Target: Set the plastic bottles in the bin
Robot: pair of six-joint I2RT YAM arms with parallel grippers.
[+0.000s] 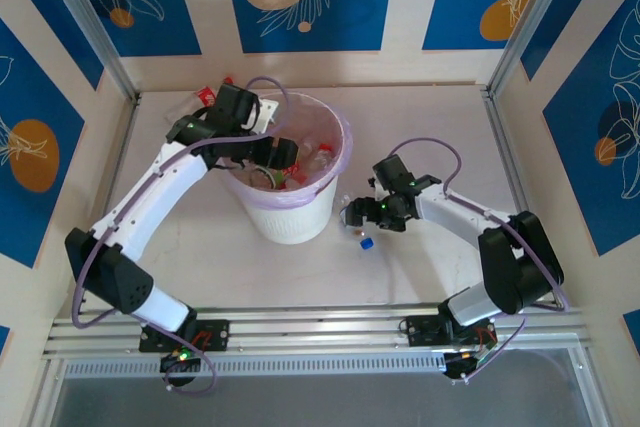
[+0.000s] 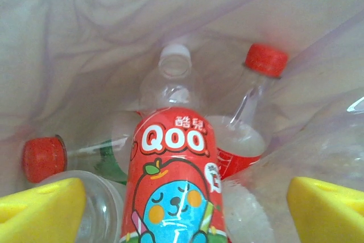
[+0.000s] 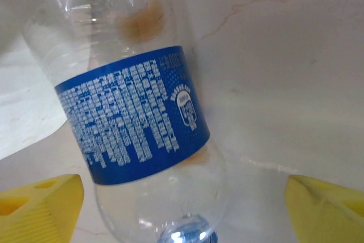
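Under the right pincer (image 3: 182, 211), spread wide and gripping nothing, a clear plastic bottle with a blue label (image 3: 133, 135) lies on the pale table (image 3: 296, 83). It looks empty, light, slick and crushable, best pinched across the label. Beyond, the left pincer (image 2: 185, 211) hangs released over a red-labelled Qoo bottle (image 2: 173, 180) inside the white ribbed bin (image 1: 290, 219).

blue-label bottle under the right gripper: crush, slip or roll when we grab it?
Likely light and easily dented: the blue-label bottle looks empty, with thin clear walls. It lies on its side on the table, round-bodied, so a nudge could roll it. The glossy label may slip a little between the open fingers of the right gripper.
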